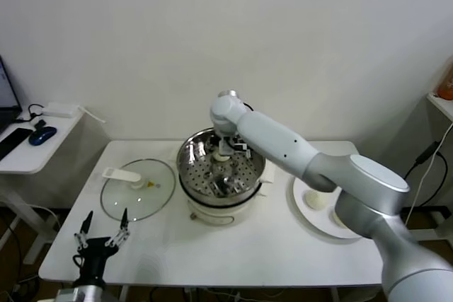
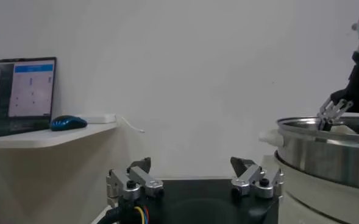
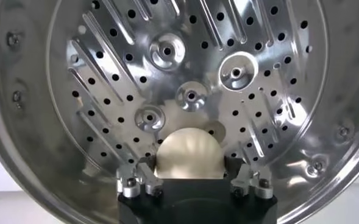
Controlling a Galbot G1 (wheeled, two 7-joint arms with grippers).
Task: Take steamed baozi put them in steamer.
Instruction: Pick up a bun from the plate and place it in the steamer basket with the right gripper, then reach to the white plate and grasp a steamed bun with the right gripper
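Jaws of the right gripper [image 3: 192, 182] open around a steamed baozi [image 3: 189, 154], a smooth, off-white dome with faint pleats, resting on the perforated floor of the steamer [image 1: 185, 163]. The steamer is a round, shiny steel basket on a white cooker base, standing at the middle of the table [image 1: 233, 245]. Its floor is dotted with holes, pressed ribs and round bosses, which mirror the pale bun.

The jaws of the left gripper [image 1: 103, 234] stand spread open and hold nothing; it hangs at the table's near edge, on the robot's left of the steamer and well apart from it.

Just left of the steamer a glass lid [image 1: 138, 189] with a white handle lies flat on the table. On the steamer's right sits a white plate [image 1: 301, 210] with more baozi [image 1: 316, 200] on it; the right arm crosses above the plate and hides part of it. Farther left of the steamer, a side shelf [image 1: 32, 150] carries a blue mouse [image 1: 42, 134].

In the head view the right arm covers much of the released bun; only the right wrist view shows the bun between the fingers. The left wrist view shows the steamer's outer wall [image 2: 325, 155] and the right gripper [image 2: 333, 114] dipping over its rim, plus a laptop screen [image 2: 19, 91] on the shelf.
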